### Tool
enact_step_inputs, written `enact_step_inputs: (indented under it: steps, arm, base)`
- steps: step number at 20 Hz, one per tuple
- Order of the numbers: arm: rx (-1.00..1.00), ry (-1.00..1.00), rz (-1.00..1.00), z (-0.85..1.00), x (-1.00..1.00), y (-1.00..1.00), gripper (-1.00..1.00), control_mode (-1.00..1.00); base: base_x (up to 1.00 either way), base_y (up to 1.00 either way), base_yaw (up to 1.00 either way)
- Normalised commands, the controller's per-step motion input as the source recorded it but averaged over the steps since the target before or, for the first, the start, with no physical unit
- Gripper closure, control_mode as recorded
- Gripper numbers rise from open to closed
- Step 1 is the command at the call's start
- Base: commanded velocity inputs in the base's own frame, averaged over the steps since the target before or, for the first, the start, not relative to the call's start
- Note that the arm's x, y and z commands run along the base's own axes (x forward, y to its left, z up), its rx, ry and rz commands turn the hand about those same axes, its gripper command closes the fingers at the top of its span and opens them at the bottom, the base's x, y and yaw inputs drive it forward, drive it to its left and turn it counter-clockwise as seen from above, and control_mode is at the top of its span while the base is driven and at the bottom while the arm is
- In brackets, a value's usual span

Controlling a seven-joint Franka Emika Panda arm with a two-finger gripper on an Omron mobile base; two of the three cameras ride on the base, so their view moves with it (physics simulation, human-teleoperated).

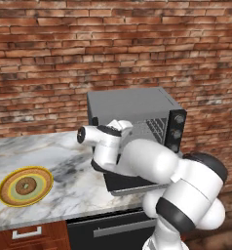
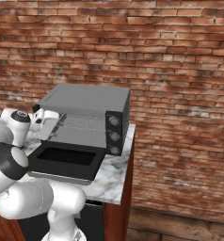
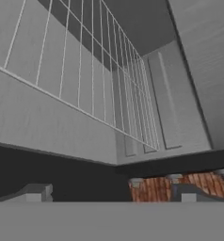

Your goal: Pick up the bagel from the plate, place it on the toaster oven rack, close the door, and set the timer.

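The white arm's gripper (image 3: 111,193) sits at the mouth of the toaster oven (image 1: 137,114), its jaws spread wide and holding nothing, looking in at the toaster oven rack (image 3: 90,80). The door (image 2: 64,162) hangs open and flat over the marble counter (image 1: 74,171). Well to the left, the bagel (image 1: 25,186) lies in the middle of the plate (image 1: 44,187).

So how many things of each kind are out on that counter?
Toaster oven: 1
Plate: 1
Bagel: 1
Knobs on the oven: 3
Total: 6
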Motion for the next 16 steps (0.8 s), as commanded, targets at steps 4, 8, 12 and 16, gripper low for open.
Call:
enact_step_inputs:
  steps: [4,8,12,16]
  arm:
    - [0.0,-0.08,0.0,-0.11,0.29,0.1,-1.0,-1.0]
    - [0.0,-0.02,0.0,-0.07,0.32,0.08,-1.0,-1.0]
    - [0.0,0.0,0.01,-0.15,0.26,0.05,-1.0,-1.0]
    - [-0.01,-0.01,0.04,-0.24,0.16,0.07,-1.0,-1.0]
  base:
    - [0.0,0.0,0.0]
    - [0.0,0.0,0.0]
    - [0.0,0.0,0.0]
    - [0.0,0.0,0.0]
